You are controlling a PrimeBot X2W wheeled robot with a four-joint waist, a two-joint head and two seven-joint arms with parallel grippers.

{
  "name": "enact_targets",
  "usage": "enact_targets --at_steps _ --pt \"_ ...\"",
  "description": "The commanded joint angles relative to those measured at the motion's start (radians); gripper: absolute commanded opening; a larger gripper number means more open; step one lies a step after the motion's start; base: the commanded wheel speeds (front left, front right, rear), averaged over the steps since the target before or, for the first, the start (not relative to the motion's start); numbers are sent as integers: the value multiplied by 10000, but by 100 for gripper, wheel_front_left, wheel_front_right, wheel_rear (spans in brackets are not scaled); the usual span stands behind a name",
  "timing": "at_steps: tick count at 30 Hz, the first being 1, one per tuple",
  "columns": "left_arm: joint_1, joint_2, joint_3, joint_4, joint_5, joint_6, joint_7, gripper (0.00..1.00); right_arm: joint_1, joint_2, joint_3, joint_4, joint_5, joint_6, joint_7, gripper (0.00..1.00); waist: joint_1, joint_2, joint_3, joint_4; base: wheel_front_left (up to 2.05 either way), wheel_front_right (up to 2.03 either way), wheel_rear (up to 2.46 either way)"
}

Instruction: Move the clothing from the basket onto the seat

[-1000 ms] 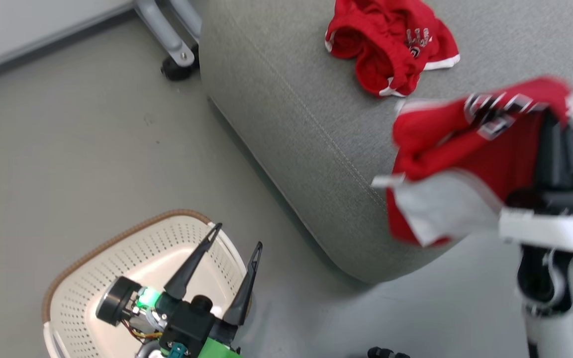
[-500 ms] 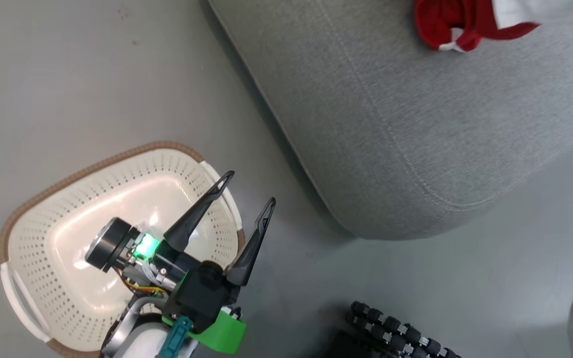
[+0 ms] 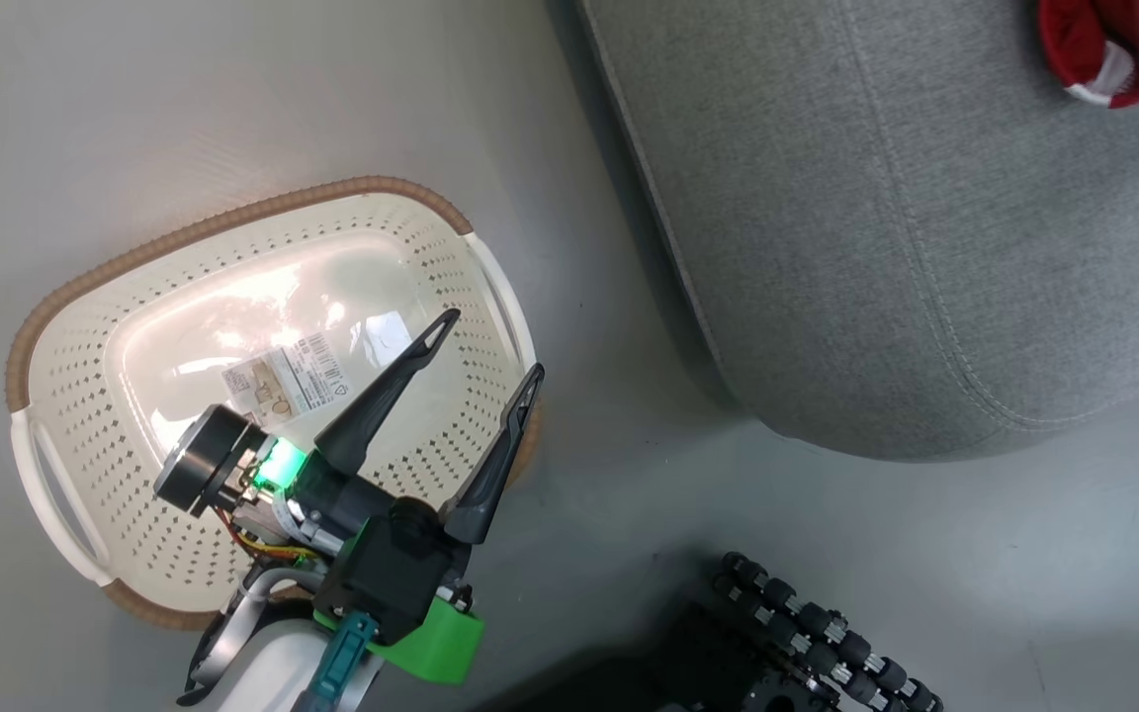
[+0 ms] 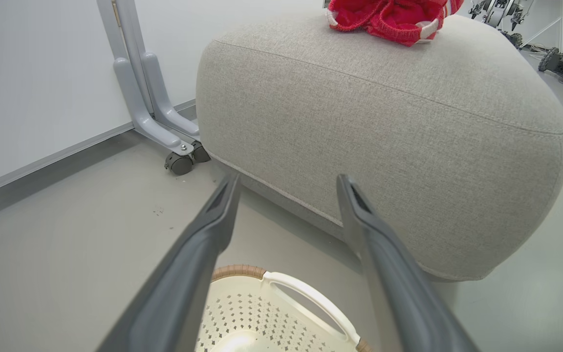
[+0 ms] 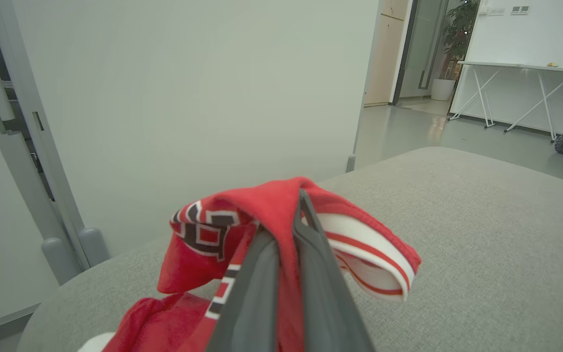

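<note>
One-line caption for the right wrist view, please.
The right tool, shut on the red jersey, holds it up with the grey seat behind.

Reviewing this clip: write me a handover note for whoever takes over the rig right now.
Left gripper: open, empty, above the basket.
Right gripper: shut on the red jersey, held over the seat.
Basket: no clothing inside, just a label on its floor.
Done: the other red garment lies on the seat.
To do: lower the jersey onto the seat and release it.
</note>
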Motion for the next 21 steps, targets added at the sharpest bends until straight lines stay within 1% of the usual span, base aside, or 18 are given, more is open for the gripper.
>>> enact_targets --at_steps 1,4,5,6,7,8,9,13,16,18,21 --pt "-165 70 22 23 -6 66 -35 100 158 69 -29 230 -30 1 -28 0 -1 0 214 193 0 0 0" --pt "-210 113 -10 71 -44 36 55 100 354 178 24 793 107 1 -28 0 -1 0 194 160 0 0 0" --pt "-229 115 -14 86 -61 29 78 100 363 181 -7 911 128 1 -28 2 -1 0 179 141 0 0 0" --pt "-251 121 -4 102 -67 33 101 100 358 208 -53 991 160 1 -28 24 -1 0 161 124 0 0 0" --pt "-270 131 14 129 -68 45 125 100 377 262 -64 1029 161 1 -28 41 -1 0 121 100 0 0 0" --pt "-281 138 24 152 -92 52 127 100 426 306 -59 1035 128 1 -28 48 -1 0 76 86 0 0 0" --pt "-281 138 22 171 -125 55 138 100 508 339 -81 1026 57 1 -28 100 -1 0 10 74 0 0 0" --pt "-306 59 -14 314 -265 42 133 100 711 416 -186 719 -117 1 -28 100 -1 0 -279 100 0 0 0" --pt "-284 -63 42 554 -384 186 101 100 1081 533 -189 313 -220 1 -28 100 -1 0 -551 184 0 0 0" --pt "-279 -199 32 711 -531 219 -18 100 1425 578 -91 -106 -395 1 -28 100 -1 0 -771 292 0 0 0" --pt "-306 -355 89 1023 -741 295 -236 100 2077 898 307 -815 -647 1 -28 100 -1 0 -1146 446 0 0 0"
